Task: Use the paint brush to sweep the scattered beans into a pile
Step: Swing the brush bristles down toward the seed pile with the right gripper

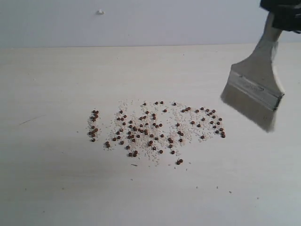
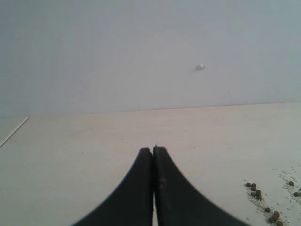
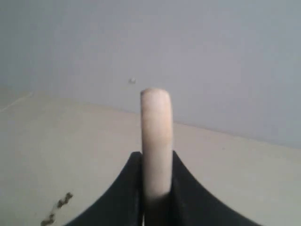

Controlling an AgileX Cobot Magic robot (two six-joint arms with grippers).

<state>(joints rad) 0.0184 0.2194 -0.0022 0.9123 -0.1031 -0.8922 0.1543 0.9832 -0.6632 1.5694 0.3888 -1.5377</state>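
Reddish-brown beans (image 1: pixel 155 129) mixed with whitish grains lie scattered across the middle of the pale table (image 1: pixel 56 188); no pile shows, only a small cluster (image 1: pixel 93 126) at the left end. The paint brush (image 1: pixel 256 84) hangs tilted in the air to the right of the beans, bristles down and clear of the table. My right gripper (image 1: pixel 282 16) at the top right corner is shut on its wooden handle (image 3: pixel 156 136). My left gripper (image 2: pixel 153 149) is shut and empty above the table, with a few beans (image 2: pixel 256 190) off to its side.
A grey wall (image 1: pixel 150 21) rises behind the table's far edge, with a small white speck (image 1: pixel 100 12) on it. A thin dark scratch (image 1: pixel 28 121) marks the table at the left.
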